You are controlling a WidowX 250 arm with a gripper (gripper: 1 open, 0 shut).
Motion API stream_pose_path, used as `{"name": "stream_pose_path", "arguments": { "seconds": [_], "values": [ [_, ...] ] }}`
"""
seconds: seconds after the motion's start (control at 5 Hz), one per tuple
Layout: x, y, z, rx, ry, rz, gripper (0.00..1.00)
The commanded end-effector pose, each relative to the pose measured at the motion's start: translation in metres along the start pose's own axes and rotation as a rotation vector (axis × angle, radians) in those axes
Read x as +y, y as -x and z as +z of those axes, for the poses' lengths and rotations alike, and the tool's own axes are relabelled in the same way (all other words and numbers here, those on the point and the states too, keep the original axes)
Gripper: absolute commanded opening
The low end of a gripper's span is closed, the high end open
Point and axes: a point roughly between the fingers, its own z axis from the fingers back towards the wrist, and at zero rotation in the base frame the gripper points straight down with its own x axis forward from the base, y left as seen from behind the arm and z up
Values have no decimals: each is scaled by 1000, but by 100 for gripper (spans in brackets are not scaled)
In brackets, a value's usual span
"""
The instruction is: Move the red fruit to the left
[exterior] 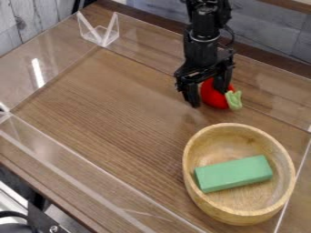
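Note:
The red fruit [217, 96], small with a green leafy stem at its right end, lies on the wooden table toward the back right. My black gripper [203, 88] points straight down over it, low to the table. Its fingers stand open, one at the fruit's left and one in front of it, so the fruit sits partly between them. The fingers hide the fruit's upper right part. I cannot tell whether they touch it.
A wooden bowl [209, 139] sits at the front right with a green rectangular block [234, 173] inside. Clear plastic walls [97, 29] edge the table at the back left and along the front. Bare wood stretches to the left of the gripper.

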Motion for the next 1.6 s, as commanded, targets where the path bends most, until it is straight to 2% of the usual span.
{"name": "stream_pose_path", "arguments": {
  "seconds": [0.0, 0.2, 0.4, 0.8, 1.0, 1.2, 1.4],
  "values": [
    [-1, -24, 4, -42, 25, 46, 100],
    [0, -24, 3, -45, 25, 45, 0],
    [0, -27, 23, -22, 52, 33, 0],
    [1, -33, 80, 42, 132, 31, 0],
    [6, -40, 111, 71, 171, 37, 0],
    [16, -45, 131, 80, 195, 47, 0],
    [31, -50, 138, 73, 198, 65, 0]
  ]
}}
